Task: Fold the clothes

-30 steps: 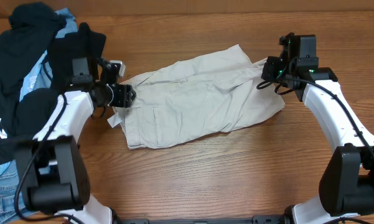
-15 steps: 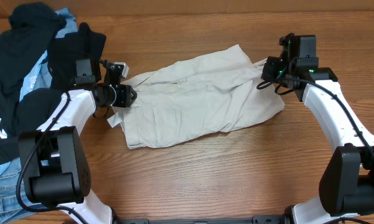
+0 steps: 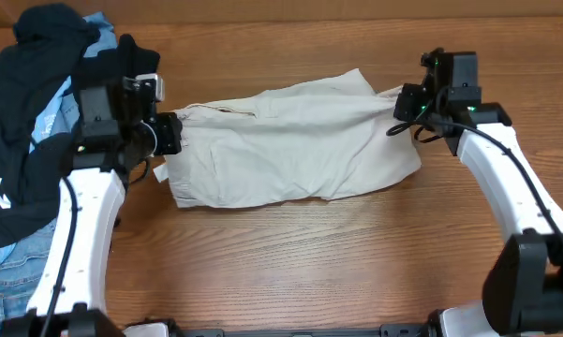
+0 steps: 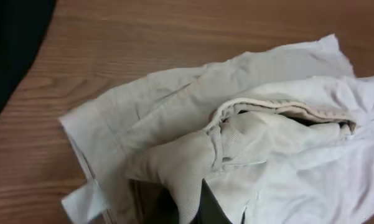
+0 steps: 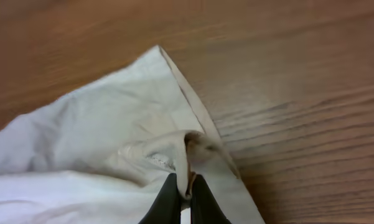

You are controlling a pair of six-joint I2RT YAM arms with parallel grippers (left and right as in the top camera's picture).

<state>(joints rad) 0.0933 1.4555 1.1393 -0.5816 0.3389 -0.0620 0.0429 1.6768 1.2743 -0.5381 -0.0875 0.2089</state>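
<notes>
One pair of light beige shorts is laid sideways across the middle of the wood-grain counter, a bit above centre in the overhead frame. The cloth looks like soft woven cotton, pretty rumpled, with long creases running along it. The outline is roughly a lopsided rectangle with a pointed corner at the upper right.

In the left wrist view a stitched waistband edge can be seen gaping open, and a small white tag is poking out at the lower left.

Two grippers are counted. The left gripper is clamped on a bunched wad of the shorts at their left end. The right gripper has its thin dark jaws pinched on a raised fold at the right corner.

A heap of other garments is piled at the far left of the frame: black, light-blue, and denim at the very bottom.
</notes>
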